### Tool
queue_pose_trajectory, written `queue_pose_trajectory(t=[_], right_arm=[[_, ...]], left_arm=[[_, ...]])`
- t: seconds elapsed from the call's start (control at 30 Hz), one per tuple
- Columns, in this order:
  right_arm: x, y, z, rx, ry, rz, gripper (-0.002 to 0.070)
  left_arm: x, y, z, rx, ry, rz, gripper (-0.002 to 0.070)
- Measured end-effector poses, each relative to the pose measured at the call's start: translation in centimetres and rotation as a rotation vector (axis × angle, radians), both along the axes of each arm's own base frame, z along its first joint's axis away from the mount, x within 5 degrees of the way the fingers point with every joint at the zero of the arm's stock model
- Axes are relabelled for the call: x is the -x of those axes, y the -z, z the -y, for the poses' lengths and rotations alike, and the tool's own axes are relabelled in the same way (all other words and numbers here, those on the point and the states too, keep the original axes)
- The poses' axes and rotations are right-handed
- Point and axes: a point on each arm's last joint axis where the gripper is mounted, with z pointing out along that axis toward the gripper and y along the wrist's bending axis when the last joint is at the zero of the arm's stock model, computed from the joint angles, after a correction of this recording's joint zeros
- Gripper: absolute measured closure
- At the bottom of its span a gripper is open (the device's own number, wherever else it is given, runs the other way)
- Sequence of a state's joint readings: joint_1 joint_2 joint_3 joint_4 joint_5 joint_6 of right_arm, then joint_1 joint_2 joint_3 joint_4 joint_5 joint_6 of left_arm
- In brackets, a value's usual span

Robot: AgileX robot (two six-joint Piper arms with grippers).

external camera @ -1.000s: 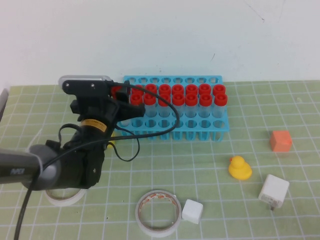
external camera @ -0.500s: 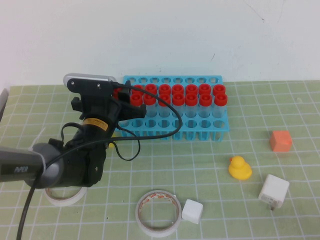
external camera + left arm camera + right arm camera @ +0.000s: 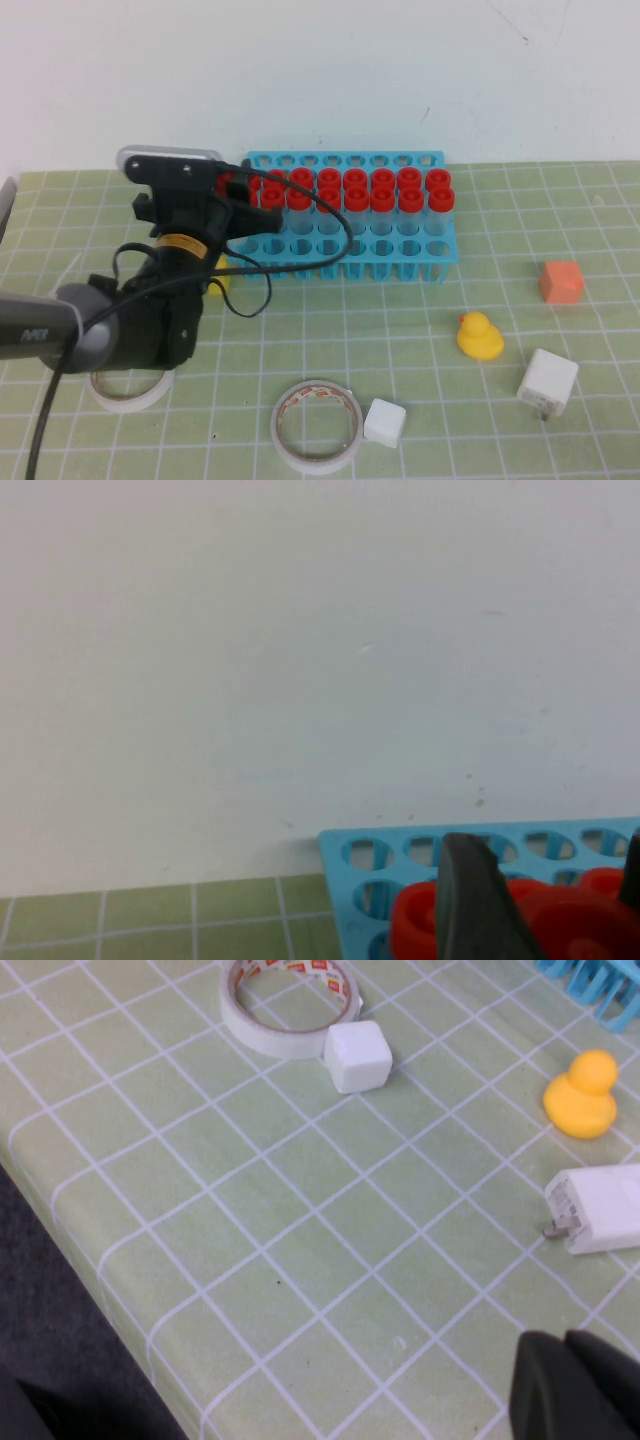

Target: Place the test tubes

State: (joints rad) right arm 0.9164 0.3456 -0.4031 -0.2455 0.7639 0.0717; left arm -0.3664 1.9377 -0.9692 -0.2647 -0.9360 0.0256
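A blue test tube rack [image 3: 350,160] stands at the back of the green mat, with two rows of red-capped tubes [image 3: 370,190] in it. My left gripper [image 3: 240,192] hovers at the rack's left end. In the left wrist view my left gripper [image 3: 550,910] is shut on a red-capped test tube [image 3: 575,925], held between its dark fingers [image 3: 470,900] above the rack [image 3: 345,880]. My right gripper [image 3: 575,1385] is shut and empty over bare mat near the table's front edge; the high view does not show it.
On the mat lie a yellow duck [image 3: 480,335], an orange cube [image 3: 561,282], a white charger [image 3: 548,382], a white cube [image 3: 385,422] and a tape roll [image 3: 316,425]. Another tape roll [image 3: 125,390] lies under the left arm. A small yellow object [image 3: 220,275] sits behind it.
The left gripper nudged right, then back left, at the rack's left end, still holding the tube. Nothing else moved.
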Motion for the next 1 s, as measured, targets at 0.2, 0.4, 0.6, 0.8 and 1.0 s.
queue_pose_trajectory(t=[0.2, 0.4, 0.6, 0.8, 1.0], right_arm=[[0.0, 0.0, 0.0, 0.000, 0.000, 0.000, 0.0678], [0.0, 0.0, 0.0, 0.000, 0.000, 0.000, 0.0677], [0.0, 0.0, 0.0, 0.000, 0.000, 0.000, 0.0676], [0.0, 0.0, 0.0, 0.000, 0.000, 0.000, 0.0678], [0.0, 0.0, 0.0, 0.000, 0.000, 0.000, 0.0678]], left_arm=[[-0.4, 0.2, -1.1, 0.054, 0.029, -0.029, 0.0418], [-0.5, 1.3, -0.5, 0.013, 0.098, -0.042, 0.0418], [-0.6, 1.4, -0.4, 0.010, 0.106, -0.038, 0.0418], [-0.7, 1.5, -0.3, 0.009, 0.108, -0.030, 0.0418], [-1.3, 1.6, -0.1, 0.012, 0.108, -0.017, 0.0418]])
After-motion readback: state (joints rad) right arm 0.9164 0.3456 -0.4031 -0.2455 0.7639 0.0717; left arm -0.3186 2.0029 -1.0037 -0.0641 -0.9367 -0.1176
